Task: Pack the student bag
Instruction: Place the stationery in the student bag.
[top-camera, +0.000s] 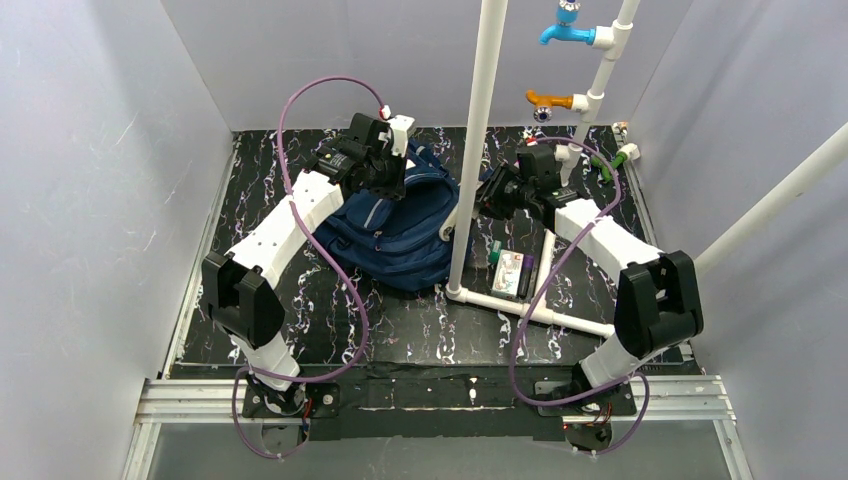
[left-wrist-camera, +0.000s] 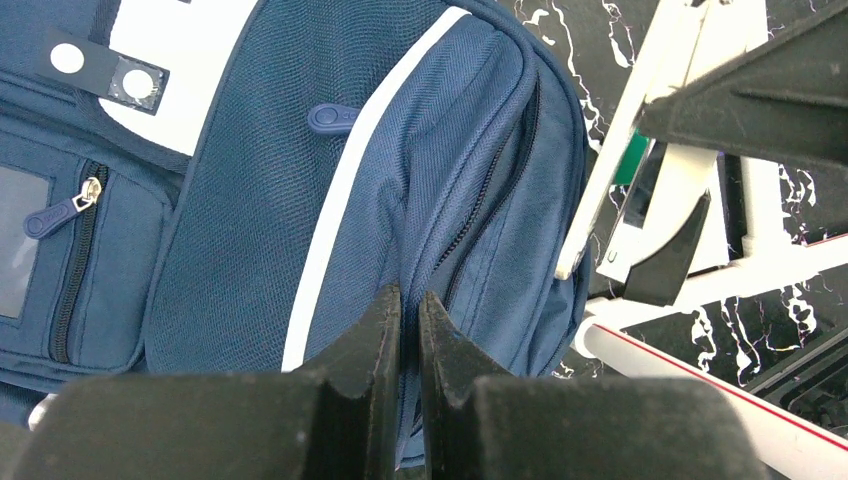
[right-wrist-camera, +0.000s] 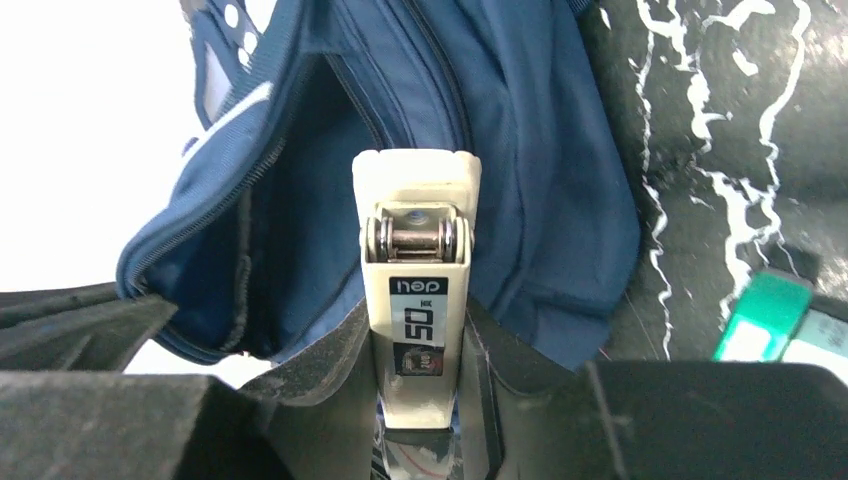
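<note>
Left arm stretched forward over the student bag (top-camera: 400, 240), left gripper (left-wrist-camera: 410, 310) jaws together at its zipper edge; can't tell if fabric is pinched. Right gripper (right-wrist-camera: 420, 345) clamped on white stapler (right-wrist-camera: 415, 210), aimed at the gaping compartment. Bag navy with a pale stripe, lying mid-table just left of the white pipe (top-camera: 475, 150).

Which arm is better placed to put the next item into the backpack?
Right. The right pincer grips a white stapler, pointed at the student bag's open compartment. The left pincer is shut, apparently pinching the bag's fabric beside the zipper, carrying no item.
</note>
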